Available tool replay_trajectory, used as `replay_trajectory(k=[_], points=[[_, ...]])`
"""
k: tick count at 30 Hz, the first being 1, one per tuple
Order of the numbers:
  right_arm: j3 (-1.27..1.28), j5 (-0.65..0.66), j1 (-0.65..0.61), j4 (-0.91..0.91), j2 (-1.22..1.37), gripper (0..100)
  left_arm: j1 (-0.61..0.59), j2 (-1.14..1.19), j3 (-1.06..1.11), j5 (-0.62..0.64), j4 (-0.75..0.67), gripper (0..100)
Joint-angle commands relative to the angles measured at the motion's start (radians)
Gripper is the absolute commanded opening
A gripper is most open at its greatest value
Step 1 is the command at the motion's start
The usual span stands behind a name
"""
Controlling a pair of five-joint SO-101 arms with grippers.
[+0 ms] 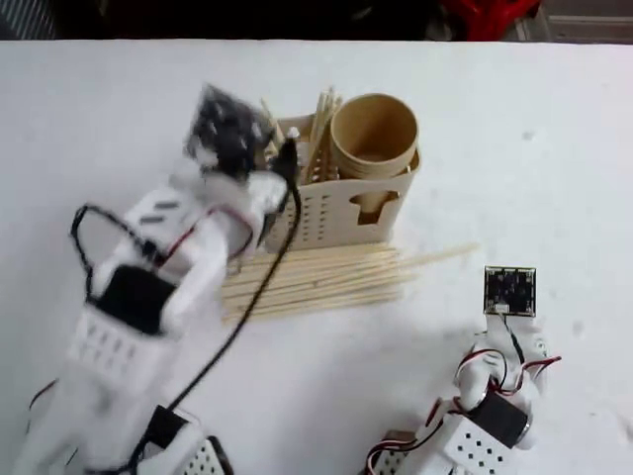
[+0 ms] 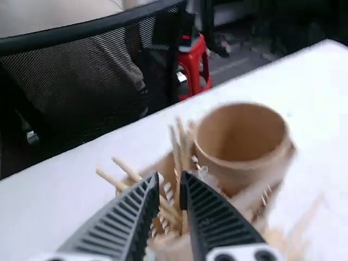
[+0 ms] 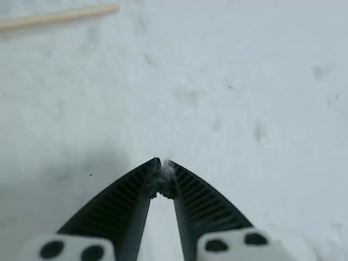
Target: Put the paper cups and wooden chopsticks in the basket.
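Sitting in one basket (image 1: 346, 213): a stack of cups

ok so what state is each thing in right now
basket, upright on the table
cups, upright in the basket, mouth up
standing chopsticks, on end in the basket
loose chopsticks, lying flat beside the basket
left gripper, slightly open over the basket
right gripper, shut, empty, over the table
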Motion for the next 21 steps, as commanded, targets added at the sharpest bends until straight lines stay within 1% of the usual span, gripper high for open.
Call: replay_trajectory(k=[1,4,5,7,11,16,19,21], points=[[0.008,0.006,-0.012,-0.018,0.007,1.8,0.091,-0.145,-0.023,-0.146,0.267,9],[0.008,0.006,-0.010,-0.018,0.007,1.8,0.157,-0.130,-0.021,-0.167,0.411,9],[0.008,0.006,-0.010,-0.018,0.007,1.8,0.177,-0.110,-0.015,-0.192,0.437,9],[0.008,0.006,-0.010,-0.018,0.007,1.8,0.213,-0.053,0.017,-0.255,0.440,9],[0.008,0.006,-0.008,-0.018,0.008,1.8,0.262,0.128,0.075,-0.276,0.362,9],[0.008,0.006,-0.007,-0.018,0.008,1.8,0.315,0.377,0.077,-0.279,0.229,9],[0.008,0.006,-0.005,-0.016,0.008,1.8,0.312,0.496,0.077,-0.339,0.157,10],[0.008,0.006,-0.005,-0.016,0.008,1.8,0.306,0.555,0.077,-0.379,0.138,13]])
